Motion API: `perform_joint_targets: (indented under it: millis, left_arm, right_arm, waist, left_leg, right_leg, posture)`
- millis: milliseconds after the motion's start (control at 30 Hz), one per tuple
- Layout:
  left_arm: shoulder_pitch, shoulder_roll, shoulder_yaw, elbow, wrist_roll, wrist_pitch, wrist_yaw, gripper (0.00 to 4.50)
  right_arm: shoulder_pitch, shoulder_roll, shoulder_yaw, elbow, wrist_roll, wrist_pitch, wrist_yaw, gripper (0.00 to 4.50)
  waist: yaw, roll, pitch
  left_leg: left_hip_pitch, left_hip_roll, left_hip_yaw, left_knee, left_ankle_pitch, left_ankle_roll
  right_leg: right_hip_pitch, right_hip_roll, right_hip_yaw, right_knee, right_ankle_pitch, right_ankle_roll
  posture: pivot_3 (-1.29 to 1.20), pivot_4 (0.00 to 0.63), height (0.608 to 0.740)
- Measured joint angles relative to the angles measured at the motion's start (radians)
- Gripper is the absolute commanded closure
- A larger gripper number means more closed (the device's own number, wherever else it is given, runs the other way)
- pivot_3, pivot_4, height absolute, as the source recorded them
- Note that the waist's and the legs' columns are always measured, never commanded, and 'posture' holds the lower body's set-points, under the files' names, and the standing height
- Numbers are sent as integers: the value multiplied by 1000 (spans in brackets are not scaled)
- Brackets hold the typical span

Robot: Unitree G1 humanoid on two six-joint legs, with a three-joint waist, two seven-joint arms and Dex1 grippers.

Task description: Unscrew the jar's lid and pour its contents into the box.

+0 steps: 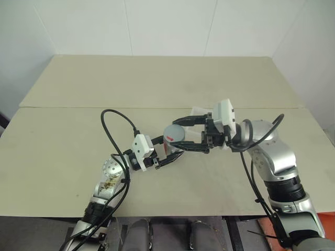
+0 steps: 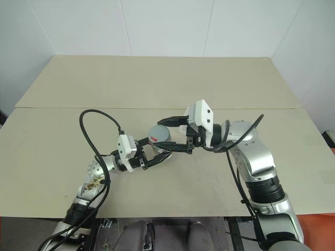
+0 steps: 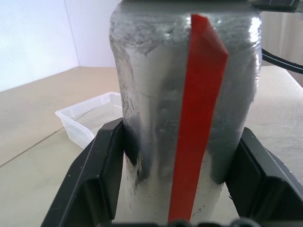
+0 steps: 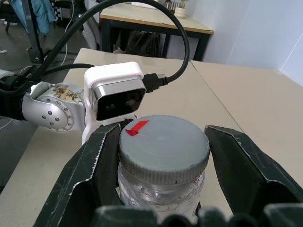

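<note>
My left gripper (image 1: 175,155) is shut on the lower body of the jar (image 3: 161,118) and holds it upright above the table. The jar has cloudy grey walls and a red vertical stripe. Its round grey lid (image 4: 163,146), marked with a small red patch, sits on top. My right gripper (image 4: 163,142) reaches in from the right with one black finger pressed on each side of the lid, shut on it. The contents are hidden behind the cloudy wall. The box (image 3: 90,118), a clear shallow tray, lies on the table just beyond the jar, partly behind my right gripper.
The beige table (image 1: 63,136) has a seam running across it behind the grippers. Black cables (image 1: 112,130) loop off both wrists near the jar. White walls close off the far side.
</note>
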State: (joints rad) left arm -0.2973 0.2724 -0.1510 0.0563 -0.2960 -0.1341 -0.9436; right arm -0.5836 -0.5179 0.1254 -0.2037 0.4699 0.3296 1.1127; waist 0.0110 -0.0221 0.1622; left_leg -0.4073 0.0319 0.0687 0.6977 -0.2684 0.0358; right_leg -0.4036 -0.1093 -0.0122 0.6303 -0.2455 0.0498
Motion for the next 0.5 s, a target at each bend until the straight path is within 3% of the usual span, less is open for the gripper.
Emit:
perform_joint_targets:
  millis: [200,500]
  left_arm:
    - [0,5,-10,1,19,-28,-10,1738]
    - [0,0,-11,19,20,-36,-9,1738]
  right_arm:
    - [-43,-10,-19,11,99,130,12,1275]
    - [-37,1,-33,12,114,174,-11,1275]
  waist:
    - [0,0,0]
    - [0,0,0]
  left_leg:
    - [0,0,0,0,0,0]
    - [0,0,0,0,0,0]
  right_leg:
    - [0,0,0,0,0,0]
    - [0,0,0,0,0,0]
  posture:
    - [0,150,740]
    - [0,150,740]
